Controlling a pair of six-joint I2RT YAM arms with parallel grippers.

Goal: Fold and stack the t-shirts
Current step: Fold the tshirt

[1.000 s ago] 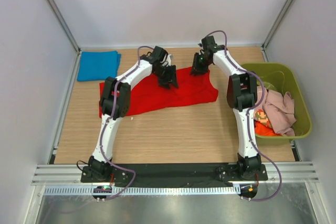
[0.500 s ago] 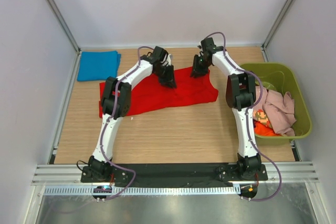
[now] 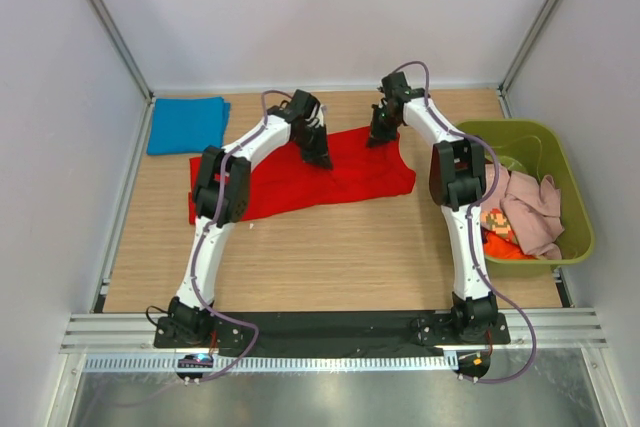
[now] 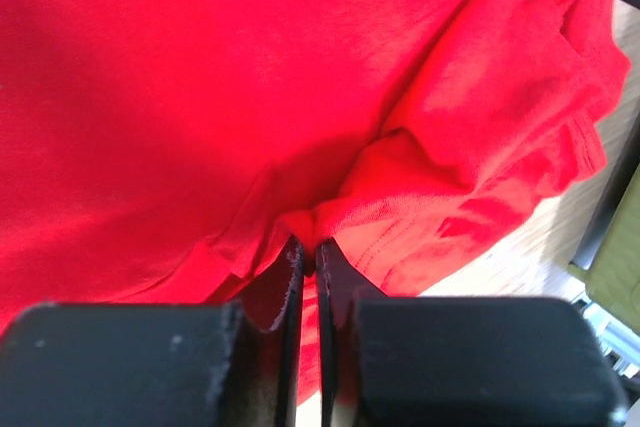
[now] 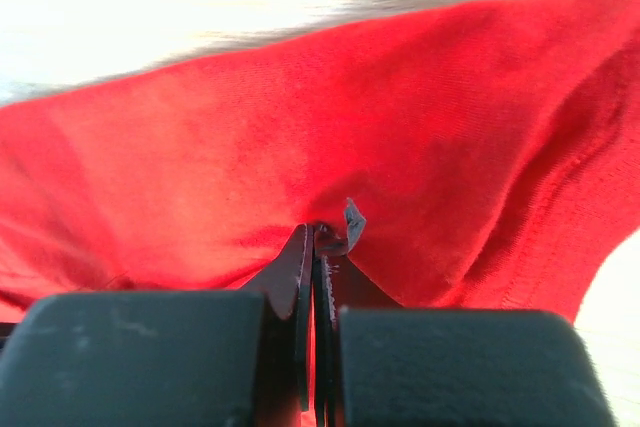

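The red t-shirt [image 3: 335, 185] lies spread across the middle of the table [image 3: 330, 257], far edge towards the back wall, and both arms reach onto the shirt. The left gripper [image 4: 310, 252] has its jaws pressed together on a bunched fold of the red cloth, and the right gripper [image 5: 313, 237] is pinched closed on the cloth inside the edge, with a small nub of fabric poking out beside the tips. Holding two spots on the cloth looks to me like the setup for carrying one side over the body of the shirt in a single even fold; one grip alone would let the cloth sag and twist. A blue t-shirt [image 3: 187, 124] sits folded flat in the far left corner, probably the base of the stack. The pale pink t-shirt [image 3: 535, 209], the pixel-print t-shirt [image 3: 497, 222] and the orange t-shirt [image 3: 508, 250] lie crumpled in the olive-green bin [image 3: 578, 209] on the right, waiting their turn.
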